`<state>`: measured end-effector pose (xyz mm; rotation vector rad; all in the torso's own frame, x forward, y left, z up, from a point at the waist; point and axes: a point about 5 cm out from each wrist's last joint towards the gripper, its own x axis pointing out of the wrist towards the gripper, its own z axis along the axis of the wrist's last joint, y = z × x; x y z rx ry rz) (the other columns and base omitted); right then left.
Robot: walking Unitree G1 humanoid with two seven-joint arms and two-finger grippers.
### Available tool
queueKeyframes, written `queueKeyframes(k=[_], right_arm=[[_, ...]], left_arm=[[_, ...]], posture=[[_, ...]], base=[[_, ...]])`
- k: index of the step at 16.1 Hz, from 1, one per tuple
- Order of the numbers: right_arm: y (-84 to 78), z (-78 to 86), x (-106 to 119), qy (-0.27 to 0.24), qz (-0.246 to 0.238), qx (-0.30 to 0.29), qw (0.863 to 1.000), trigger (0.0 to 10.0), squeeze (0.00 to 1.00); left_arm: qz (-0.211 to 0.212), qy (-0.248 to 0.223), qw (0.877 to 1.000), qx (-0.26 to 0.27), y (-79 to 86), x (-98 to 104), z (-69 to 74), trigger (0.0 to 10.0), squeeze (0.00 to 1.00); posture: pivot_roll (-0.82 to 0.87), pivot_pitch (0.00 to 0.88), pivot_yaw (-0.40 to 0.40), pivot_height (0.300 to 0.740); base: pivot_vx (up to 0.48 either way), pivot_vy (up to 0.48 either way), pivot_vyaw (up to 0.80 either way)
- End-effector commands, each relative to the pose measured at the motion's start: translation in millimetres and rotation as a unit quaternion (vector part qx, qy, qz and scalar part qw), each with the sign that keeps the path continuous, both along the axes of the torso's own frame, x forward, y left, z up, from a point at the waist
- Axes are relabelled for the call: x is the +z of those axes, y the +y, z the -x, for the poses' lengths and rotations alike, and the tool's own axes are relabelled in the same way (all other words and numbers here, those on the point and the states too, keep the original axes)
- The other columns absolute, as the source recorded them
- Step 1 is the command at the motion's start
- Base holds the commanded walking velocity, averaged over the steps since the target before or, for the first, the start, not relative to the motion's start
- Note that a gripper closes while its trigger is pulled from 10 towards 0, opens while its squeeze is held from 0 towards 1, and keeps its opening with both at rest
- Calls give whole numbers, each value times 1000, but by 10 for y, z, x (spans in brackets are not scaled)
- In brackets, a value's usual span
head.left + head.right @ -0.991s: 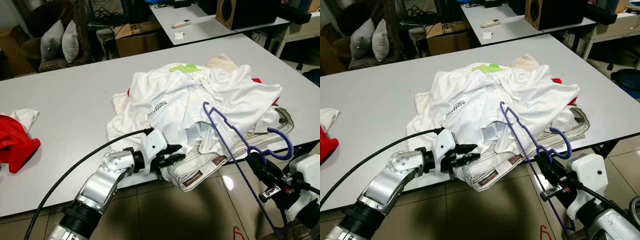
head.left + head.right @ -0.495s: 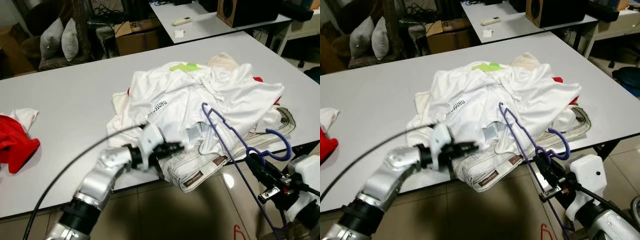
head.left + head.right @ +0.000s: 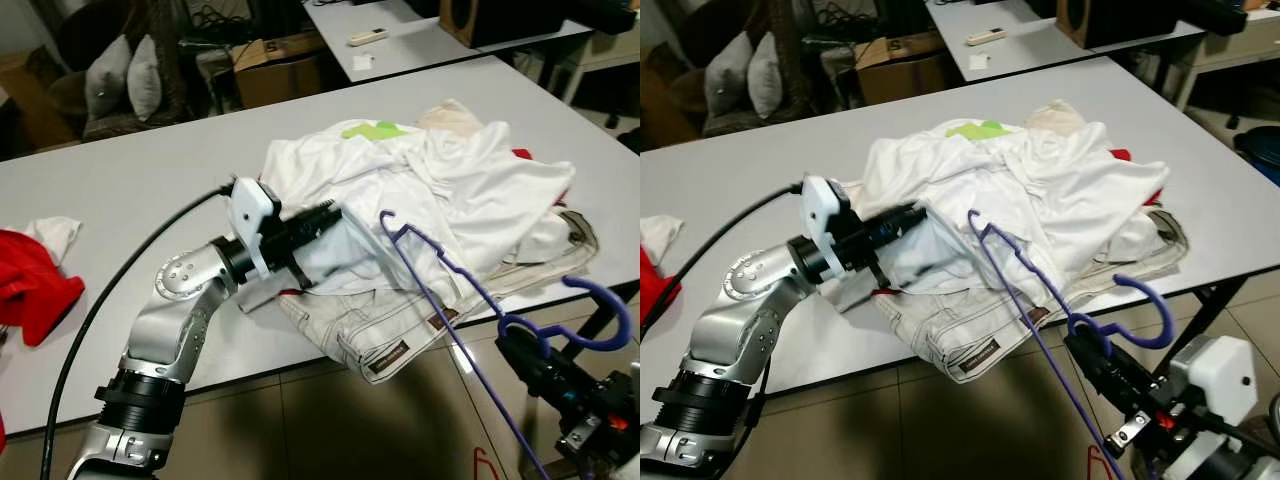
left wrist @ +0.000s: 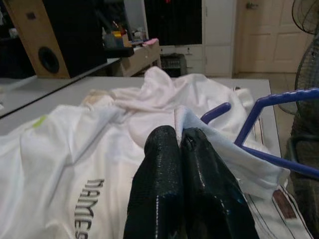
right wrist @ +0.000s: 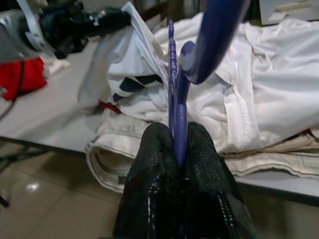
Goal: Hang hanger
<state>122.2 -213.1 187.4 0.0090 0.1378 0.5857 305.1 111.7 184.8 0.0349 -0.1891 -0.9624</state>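
Right claw (image 3: 1095,352): nearest the robot, low at the bench's front edge, its fingers (image 5: 159,164) clamped on the neck of the purple hanger (image 3: 1040,290) just under the hook. The hanger slants up and away, with its far shoulder tip over the clothes.

Left claw (image 3: 320,212): raised above the heap, fingers (image 4: 164,164) pressed together on a fold of the white shirt (image 3: 460,190), lifting its edge clear of the pile. The lifted cloth hangs just beside the hanger's far tip.

Step in hand, as judged: getting the hanger's arm into the shirt. To do it well, the left claw likely needs to keep the fabric taut and open, so the right claw can steer the tip into a true opening and not a mere fold. Whether the pinched edge is collar or hem cannot be told.

Beige trousers (image 3: 400,330): spread under the shirts, hanging over the bench's front edge below the hanger. They could snag its lower bar.

Further garments: a green patch (image 3: 372,130) and a cream piece (image 3: 445,115) at the pile's far side. These may drag along if the shirt is pulled.

Red cloth (image 3: 30,285): on the bench (image 3: 130,190), well apart to the left.

Beyond: a cardboard box (image 3: 280,65), grey cushions (image 3: 125,78) and a second table with a remote (image 3: 362,37).
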Motion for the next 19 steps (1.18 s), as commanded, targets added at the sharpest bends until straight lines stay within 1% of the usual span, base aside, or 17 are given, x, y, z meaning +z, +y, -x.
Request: queueKeyframes(k=[1,2,3,5,7,8,10,12,13,14,15,16,17,19], right_arm=[[15,21,67,-8,-9,19,1000,10000,0],[21,53,78,1,-8,36,999,10000,0],[20,62,70,6,-8,39,999,10000,0],[8,72,37,21,-6,42,999,10000,0],[13,93,-64,64,-1,44,997,10000,0],[0,95,-96,74,2,38,996,10000,0],[25,114,-37,62,-26,51,996,10000,0],[-9,117,-17,59,-24,47,997,10000,0],[2,151,8,59,-26,63,996,10000,0],[18,176,23,60,-25,75,995,10000,0],[33,203,40,61,-26,86,994,10000,0],[40,237,54,66,-26,96,993,10000,0],[19,261,74,68,-28,94,993,10000,0],[-5,287,102,67,-30,92,993,10000,0]], left_arm=[[4,-28,999,21,45,113,-19,0,0],[13,-40,998,38,57,136,-35,0,0],[14,-44,998,39,58,146,-35,0,0],[15,-51,998,34,46,166,-16,0,0],[21,-71,997,24,13,230,34,0,0],[17,-78,997,9,-11,245,82,0,0],[-24,-85,996,-6,-16,176,150,0,0],[-60,-90,994,-4,8,83,174,0,0],[-105,-89,989,46,62,-16,79,0,0],[-135,-89,983,81,101,-69,9,0,0],[-153,-96,979,97,118,-91,-34,0,0],[-162,-101,975,111,127,-109,-68,0,0],[-164,-102,975,106,114,-116,-67,0,0],[-173,-104,973,117,126,-143,-89,0,0]], posture=[[-62,46,162,740],[-63,44,161,740],[-64,44,161,740],[-63,39,158,740],[-64,39,152,740],[-63,40,148,740],[-63,42,145,740],[-62,45,142,740],[-65,47,141,740],[-66,47,142,740],[-70,49,143,740],[-74,53,146,740],[-78,54,147,740],[-83,58,151,740]], base=[[0,0,0],[0,0,0],[0,0,0],[0,0,0],[0,0,0],[0,0,0],[0,0,0],[0,0,0],[0,0,0],[0,0,0],[0,0,0],[0,0,0],[0,0,0],[0,0,0]])
